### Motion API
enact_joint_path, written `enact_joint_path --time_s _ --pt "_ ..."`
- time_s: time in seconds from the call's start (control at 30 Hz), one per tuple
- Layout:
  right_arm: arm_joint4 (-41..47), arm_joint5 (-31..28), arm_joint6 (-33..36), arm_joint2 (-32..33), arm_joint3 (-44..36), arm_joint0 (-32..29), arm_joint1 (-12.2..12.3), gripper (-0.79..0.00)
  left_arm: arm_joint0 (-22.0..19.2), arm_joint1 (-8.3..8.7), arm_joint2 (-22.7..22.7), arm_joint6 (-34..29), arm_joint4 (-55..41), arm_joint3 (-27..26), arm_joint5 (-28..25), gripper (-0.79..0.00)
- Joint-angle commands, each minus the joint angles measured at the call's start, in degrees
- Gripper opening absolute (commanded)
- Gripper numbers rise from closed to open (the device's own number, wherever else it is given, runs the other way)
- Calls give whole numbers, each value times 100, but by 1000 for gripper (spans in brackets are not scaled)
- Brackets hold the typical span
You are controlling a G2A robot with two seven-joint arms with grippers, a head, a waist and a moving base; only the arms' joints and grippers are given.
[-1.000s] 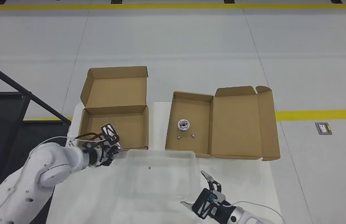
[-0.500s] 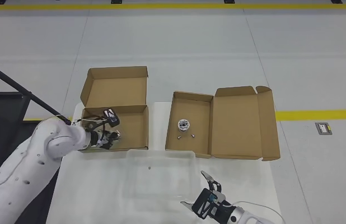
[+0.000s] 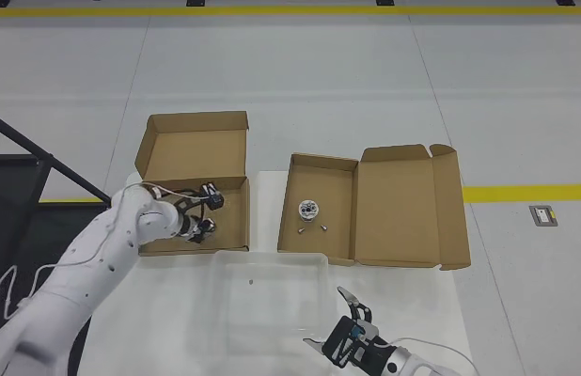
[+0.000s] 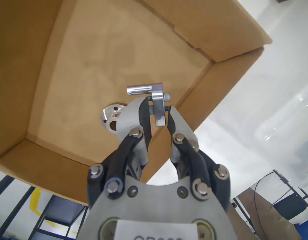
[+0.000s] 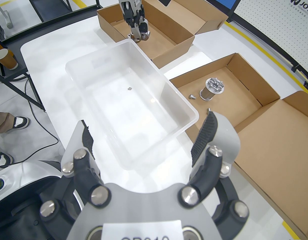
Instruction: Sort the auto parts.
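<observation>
Release looked to me like the step in hand. The left end effector [image 4: 157, 106] hung over the left cardboard box [image 4: 94, 48], its fingers clamped on a small metal bracket [image 4: 157, 96] with a bolt through it. To do it well, I'd have lowered closer to the box floor before opening, and set the bracket beside the flanged disc [image 4: 109, 116] rather than on it, so nothing bounced. The bracket sat pinched between the fingertips, near a box corner, with the disc just beside and below. The right end effector [image 5: 147, 122] waited with fingers apart at the near end of the clear plastic bin [image 5: 166, 81].
</observation>
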Motion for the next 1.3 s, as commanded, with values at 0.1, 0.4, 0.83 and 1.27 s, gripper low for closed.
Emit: enact_joint_path --time_s 0.1,0.4,0.83,1.27 --pt "0 0 0 0 0 0 0 0 -214 -328 209 266 70 717 -160 -739" --pt "0 0 0 0 0 0 0 0 -426 -760 395 649 212 1529 -307 -588" --pt "0 0 0 0 0 0 0 0 -761 -974 287 1119 331 2158 -778 -471" --pt "0 0 0 0 0 0 0 0 -660 -385 -468 1485 -65 1450 -1743 -416"
